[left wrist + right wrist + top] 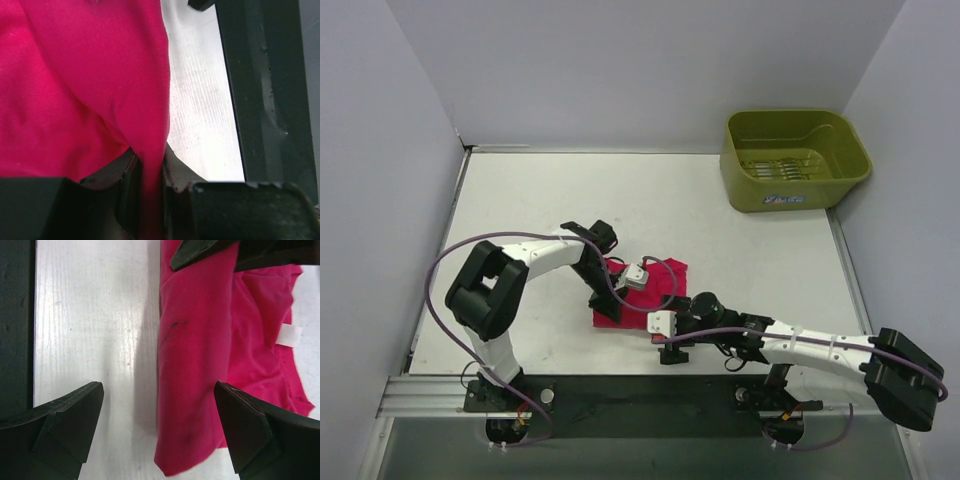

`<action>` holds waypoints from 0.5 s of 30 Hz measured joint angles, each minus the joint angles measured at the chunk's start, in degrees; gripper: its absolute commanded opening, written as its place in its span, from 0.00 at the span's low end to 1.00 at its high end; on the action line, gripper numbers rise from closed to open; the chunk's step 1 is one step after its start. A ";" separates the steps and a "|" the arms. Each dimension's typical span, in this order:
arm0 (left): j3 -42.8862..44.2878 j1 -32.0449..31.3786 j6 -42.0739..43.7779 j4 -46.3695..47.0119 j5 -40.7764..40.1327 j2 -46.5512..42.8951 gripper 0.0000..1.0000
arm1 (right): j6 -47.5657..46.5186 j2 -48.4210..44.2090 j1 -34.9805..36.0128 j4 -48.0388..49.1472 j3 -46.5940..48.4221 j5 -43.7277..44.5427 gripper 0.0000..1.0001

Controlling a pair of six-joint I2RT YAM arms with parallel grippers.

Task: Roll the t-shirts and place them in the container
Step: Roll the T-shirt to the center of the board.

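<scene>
The t-shirt lay near the front of the table, about midway between my two arms, folded up into a compact magenta patch rather than spread flat. From the right wrist view I could see the t-shirt with one long folded edge running beside bare tabletop, a couple of dark smudges on that fold, and the small white neck label showing at the far side. My left gripper sat on the shirt's left part, and its wrist view showed the left gripper pinching a raised fold of the t-shirt between nearly closed fingers. My right gripper hovered at the shirt's near right corner; the right gripper was spread wide and held nothing, one finger above bare table and the other above the cloth. The olive-green tub stood well apart at the far right corner
</scene>
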 measured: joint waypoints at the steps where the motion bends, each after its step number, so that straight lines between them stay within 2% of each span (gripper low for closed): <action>1: 0.68 0.11 0.57 -1.01 0.37 0.59 0.26 | 0.07 1.44 -0.04 0.98 0.00 -0.28 0.98; 2: 1.22 0.22 1.18 -1.86 0.72 1.16 0.26 | 0.22 3.06 -0.26 1.90 0.00 -0.55 0.96; 3: 1.68 0.37 1.75 -2.64 1.07 1.75 0.25 | 0.42 4.66 -0.68 2.62 0.00 -0.87 0.88; 8: 3.06 1.20 4.55 -6.08 2.23 4.02 0.25 | 2.03 11.15 -3.52 3.87 2.01 -3.13 0.65; 12: 3.32 2.51 5.90 -8.11 2.99 4.70 0.25 | 3.96 13.09 -6.16 3.41 4.68 -5.90 0.35; 15: 3.80 3.34 6.16 -9.18 3.65 5.11 0.26 | 5.95 15.58 -9.05 0.90 7.98 -9.18 0.23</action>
